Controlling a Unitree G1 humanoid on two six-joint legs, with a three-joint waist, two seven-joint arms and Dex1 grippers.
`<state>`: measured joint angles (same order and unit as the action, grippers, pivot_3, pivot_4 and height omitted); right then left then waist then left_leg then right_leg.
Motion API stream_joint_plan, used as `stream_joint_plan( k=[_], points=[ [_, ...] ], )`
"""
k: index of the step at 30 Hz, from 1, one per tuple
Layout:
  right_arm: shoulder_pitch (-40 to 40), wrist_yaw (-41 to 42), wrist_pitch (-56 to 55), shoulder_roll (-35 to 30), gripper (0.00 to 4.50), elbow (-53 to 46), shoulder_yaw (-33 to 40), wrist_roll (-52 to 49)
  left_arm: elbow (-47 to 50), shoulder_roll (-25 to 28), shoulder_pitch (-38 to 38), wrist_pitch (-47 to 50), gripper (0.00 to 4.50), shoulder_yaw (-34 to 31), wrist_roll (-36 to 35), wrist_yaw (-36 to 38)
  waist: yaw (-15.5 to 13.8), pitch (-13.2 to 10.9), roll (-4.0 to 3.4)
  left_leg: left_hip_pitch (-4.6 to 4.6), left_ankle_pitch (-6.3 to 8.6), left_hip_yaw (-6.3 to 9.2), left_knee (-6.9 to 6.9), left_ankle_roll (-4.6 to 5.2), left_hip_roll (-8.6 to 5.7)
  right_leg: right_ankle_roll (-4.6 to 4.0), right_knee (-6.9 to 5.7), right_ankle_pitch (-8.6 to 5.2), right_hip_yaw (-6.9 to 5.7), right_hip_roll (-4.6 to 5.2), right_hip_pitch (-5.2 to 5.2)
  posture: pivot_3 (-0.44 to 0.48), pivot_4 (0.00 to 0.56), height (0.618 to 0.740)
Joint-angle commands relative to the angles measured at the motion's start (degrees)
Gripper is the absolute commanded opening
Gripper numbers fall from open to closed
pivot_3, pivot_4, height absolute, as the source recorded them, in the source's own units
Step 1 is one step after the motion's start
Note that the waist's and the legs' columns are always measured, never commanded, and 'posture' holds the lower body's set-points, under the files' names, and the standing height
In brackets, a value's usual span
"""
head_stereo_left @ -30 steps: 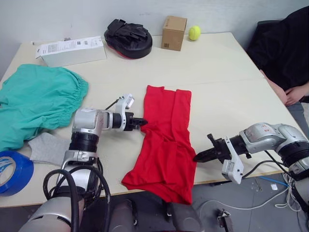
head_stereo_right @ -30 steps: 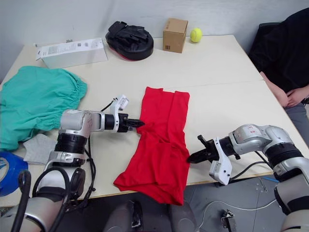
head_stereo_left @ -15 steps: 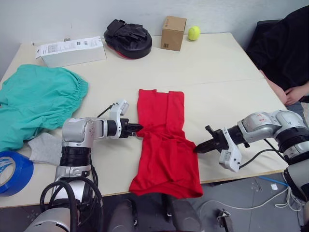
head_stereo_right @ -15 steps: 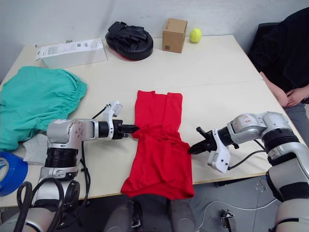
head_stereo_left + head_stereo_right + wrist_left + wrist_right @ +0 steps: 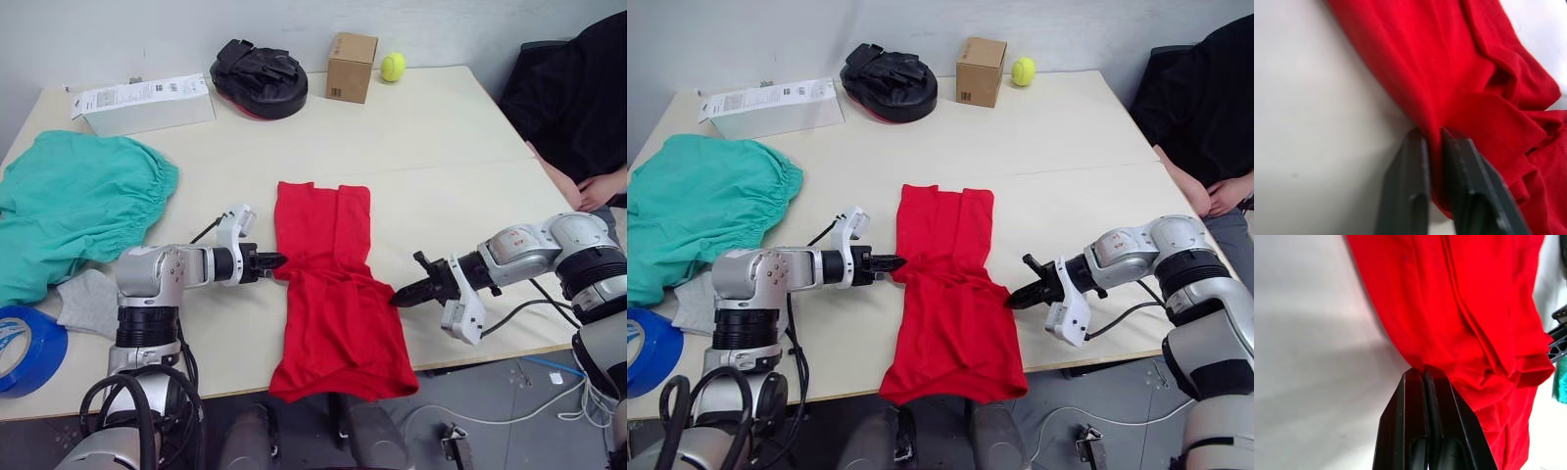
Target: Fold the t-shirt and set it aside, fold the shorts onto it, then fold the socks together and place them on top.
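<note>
— Red t-shirt: where does it lie?
— At the counter centre, a long strip running twelve to six, its near end drooping over the six o'clock edge.
— And the fingers?
— Left gripper is pinched on the cloth's nine o'clock edge; right gripper is pinched on the three o'clock edge, both at mid-length.
— The other clothes?
— Green shorts are spread toward nine o'clock, with a grey sock just beside them nearer the front edge.

Red t-shirt folded lengthwise, teal shorts, grey socks
</note>
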<state>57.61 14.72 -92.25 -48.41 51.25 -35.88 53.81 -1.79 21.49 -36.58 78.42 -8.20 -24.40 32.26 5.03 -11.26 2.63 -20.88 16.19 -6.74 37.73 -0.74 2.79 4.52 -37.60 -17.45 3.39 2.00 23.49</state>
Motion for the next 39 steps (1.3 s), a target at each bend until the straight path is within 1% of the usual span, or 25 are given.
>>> stream_joint_plan(
  k=[1, 4, 8, 10, 11, 14, 16, 19, 20, 21, 23, 25, 27, 28, 30, 33, 35, 39],
  points=[
    [-0.88, -0.49, -0.25, -1.52, 1.19, 0.8, -0.22, -4.22, 5.32, 4.76, 1.88, -2.39, 1.82, 0.78, -1.88, 2.82, 0.23, 0.0, 0.0, 0.0, 0.0, 0.0, -0.01, -0.01, 0.01, 0.0, 0.0, 0.0, 0.01, -0.01, 0.01, 0.0, 0.15, 0.74],
    [-2.39, -0.29, -0.25, -4.0, 2.28, 0.51, 0.05, -7.52, 11.07, 10.72, 4.91, -6.87, 2.81, 2.63, -4.35, 9.1, 0.28, -0.04, -0.04, -0.03, 0.0, 0.06, -0.06, -0.05, 0.02, -0.06, 0.0, -0.03, 0.04, 0.01, 0.02, 0.0, 0.15, 0.74],
    [-5.47, -0.13, -0.25, -8.33, 3.62, -1.81, -0.35, -12.89, 19.02, 20.21, 11.17, -18.76, 4.04, 4.85, -5.09, 20.0, 0.11, -0.06, -0.08, -0.09, 0.01, 0.11, -0.1, -0.05, 0.0, -0.12, 0.09, -0.07, -0.02, 0.08, 0.03, 0.0, 0.15, 0.74],
    [-7.67, 0.01, -0.25, -10.83, 4.29, -3.98, -0.75, -15.36, 21.36, 23.94, 14.28, -26.43, 4.5, 5.29, -3.97, 24.61, -0.01, -0.06, -0.09, -0.08, 0.01, 0.13, -0.11, -0.04, -0.02, -0.15, 0.11, -0.09, -0.01, 0.12, 0.02, 0.0, 0.15, 0.74],
    [-8.84, 0.11, -0.25, -12.01, 4.44, -5.14, -0.83, -16.51, 22.22, 25.5, 16.12, -32.69, 4.5, 5.66, -2.31, 27.12, -0.04, -0.06, -0.09, -0.1, 0.01, 0.16, -0.11, -0.03, -0.02, -0.17, 0.11, -0.1, -0.03, 0.13, 0.02, 0.0, 0.15, 0.74],
    [-13.3, 0.22, -0.25, -15.33, 4.44, -8.66, -0.33, -19.4, 22.33, 29.45, 21.39, -54.95, 4.5, 8.38, 5.46, 33.52, -0.11, -0.06, -0.09, -0.1, 0.03, 0.19, -0.12, 0.01, -0.05, -0.29, 0.13, -0.16, -0.07, 0.19, 0.02, 0.0, 0.15, 0.74],
    [-16.28, 0.21, -0.25, -16.23, 4.44, -10.91, 1.48, -19.75, 20.49, 29.8, 22.73, -66.0, 4.5, 10.22, 9.51, 34.99, -0.26, -0.06, -0.1, -0.1, 0.05, 0.18, -0.13, 0.07, -0.08, -0.36, 0.15, -0.2, -0.07, 0.23, 0.02, 0.0, 0.15, 0.74],
    [-20.1, 0.24, -0.25, -16.19, 4.44, -14.17, 5.02, -18.96, 17.03, 29.46, 23.09, -79.27, 4.5, 12.84, 13.9, 37.23, -0.24, -0.06, -0.1, -0.11, 0.08, 0.16, -0.1, 0.18, -0.09, -0.95, 0.16, -0.53, -0.03, 0.27, 0.0, 0.0, 0.15, 0.74],
    [-21.43, 0.2, -0.25, -16.01, 4.44, -15.48, 6.24, -18.42, 14.95, 29.31, 22.86, -86.69, 4.5, 14.4, 16.75, 37.58, -0.25, -0.06, -0.11, -0.11, 0.09, 0.16, -0.11, 0.22, -0.1, -0.98, 0.16, -0.54, -0.02, 0.27, 0.0, 0.0, 0.15, 0.74],
    [-22.45, 0.24, -0.25, -15.88, 4.44, -16.46, 7.22, -18.04, 13.27, 29.18, 22.68, -92.16, 4.5, 15.47, 18.73, 37.77, -0.24, -0.05, -0.12, -0.11, 0.09, 0.16, -0.12, 0.23, -0.09, -0.97, 0.16, -0.54, -0.03, 0.27, -0.01, 0.0, 0.15, 0.74],
    [-24.22, 0.29, -0.25, -15.57, 4.44, -18.33, 8.97, -17.37, 9.86, 28.62, 21.81, -101.08, 4.5, 17.24, 21.83, 37.45, -0.26, -0.05, -0.12, -0.11, 0.1, 0.15, -0.14, 0.26, -0.09, -0.91, 0.16, -0.51, -0.02, 0.27, 0.0, 0.0, 0.15, 0.74],
    [-25.26, 0.45, -0.25, -15.1, 4.44, -19.86, 10.1, -17.45, 5.9, 26.94, 19.84, -111.29, 4.5, 18.91, 25.11, 35.46, -0.27, -0.05, -0.13, -0.12, 0.14, 0.11, -0.18, 0.32, -0.08, -0.86, 0.16, -0.48, -0.01, 0.27, 0.03, 0.0, 0.15, 0.74],
    [-25.97, 0.84, -0.14, -14.52, 4.44, -20.96, 10.76, -17.86, 2.64, 25.43, 18.25, -118.78, 4.5, 20.22, 27.23, 33.73, -0.28, -0.04, -0.13, -0.13, 0.22, 0.1, -0.18, 0.49, -0.07, -0.68, 0.16, -0.38, -0.02, 0.27, 0.02, 0.0, 0.15, 0.74],
    [-26.29, 1.11, 0.0, -14.28, 4.44, -21.46, 10.98, -18.1, 1.39, 24.9, 17.68, -121.34, 4.5, 20.73, 27.83, 33.15, -0.29, -0.04, -0.14, -0.12, 0.25, 0.08, -0.18, 0.55, -0.07, -0.27, 0.17, -0.15, -0.02, 0.28, 0.02, 0.0, 0.15, 0.74],
    [-26.84, 1.76, 0.8, -13.74, 4.44, -22.9, 10.82, -18.73, -1.06, 22.59, 15.91, -126.94, 4.5, 21.4, 29.74, 30.19, -0.29, -0.01, -0.18, -0.1, 0.27, 0.06, -0.2, 0.62, -0.08, -0.26, 0.18, -0.14, -0.01, 0.3, 0.0, 0.0, 0.15, 0.74],
    [-27.43, 2.46, 1.92, -13.5, 4.44, -24.57, 10.51, -19.92, -3.54, 20.97, 14.27, -133.47, 4.5, 22.21, 31.64, 27.31, -0.31, -0.02, -0.18, -0.12, 0.26, 0.03, -0.19, 0.68, -0.09, -0.19, 0.18, -0.11, 0.0, 0.31, 0.0, 0.0, 0.15, 0.74],
    [-27.7, 3.06, 2.82, -13.44, 4.44, -26.07, 10.03, -21.21, -5.01, 20.56, 13.56, -136.86, 4.5, 23.16, 33.27, 25.67, -0.3, -0.02, -0.18, -0.12, 0.26, 0.03, -0.19, 0.69, -0.08, -0.18, 0.18, -0.1, 0.0, 0.31, 0.01, 0.0, 0.15, 0.74],
    [-28.19, 4.75, 4.92, -13.3, 4.44, -29.67, 8.71, -23.82, -7.08, 19.98, 12.89, -140.72, 4.5, 24.56, 36.2, 22.73, -0.21, -0.01, -0.19, -0.08, 0.26, 0.01, -0.25, 0.69, -0.06, -0.18, 0.18, -0.1, 0.01, 0.3, 0.0, 0.0, 0.15, 0.74]
  ],
)
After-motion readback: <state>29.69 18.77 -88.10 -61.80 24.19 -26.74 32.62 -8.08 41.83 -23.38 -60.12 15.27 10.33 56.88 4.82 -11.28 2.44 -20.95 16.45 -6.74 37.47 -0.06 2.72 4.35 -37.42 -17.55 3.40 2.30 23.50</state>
